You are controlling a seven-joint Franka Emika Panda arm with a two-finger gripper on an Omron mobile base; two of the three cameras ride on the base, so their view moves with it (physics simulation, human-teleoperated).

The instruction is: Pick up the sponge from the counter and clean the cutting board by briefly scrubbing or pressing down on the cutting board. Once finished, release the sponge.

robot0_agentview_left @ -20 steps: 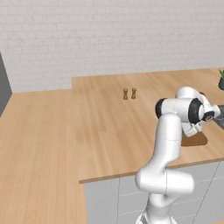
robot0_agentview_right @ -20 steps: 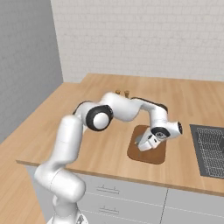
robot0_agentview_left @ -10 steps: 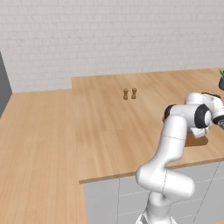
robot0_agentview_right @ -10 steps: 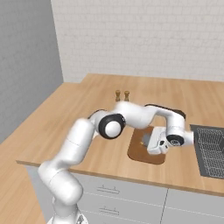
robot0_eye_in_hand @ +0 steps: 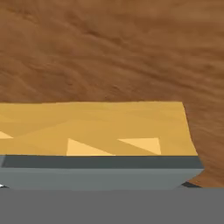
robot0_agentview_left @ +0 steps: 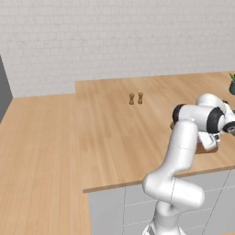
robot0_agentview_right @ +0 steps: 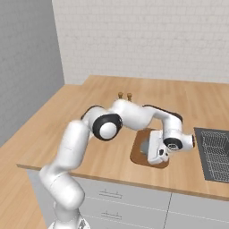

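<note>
The cutting board (robot0_agentview_right: 137, 154) is a reddish-brown slab near the counter's (robot0_agentview_right: 103, 147) front edge, and a bit of it (robot0_agentview_left: 201, 149) shows under the arm. My gripper (robot0_agentview_right: 151, 151) is down on the board's right half, its hand (robot0_agentview_left: 209, 141) low over the wood. In the hand view the sponge (robot0_eye_in_hand: 96, 127) sits right at the fingers, yellow layer facing the camera and grey layer below, with the board (robot0_eye_in_hand: 109, 52) close behind it. A grey patch of the sponge (robot0_agentview_right: 144, 146) shows beside the hand. The gripper looks shut on the sponge; its fingertips are mostly hidden.
Two small brown shakers (robot0_agentview_left: 136, 98) (robot0_agentview_right: 124, 95) stand farther back on the counter. A dark grey gridded panel (robot0_agentview_right: 217, 152) lies just right of the board. A green plant (robot0_agentview_left: 232, 85) is at the far right. The counter's front edge runs close to the board.
The hand has slid across the cutting board toward the gridded panel, staying low on the wood with the sponge.
</note>
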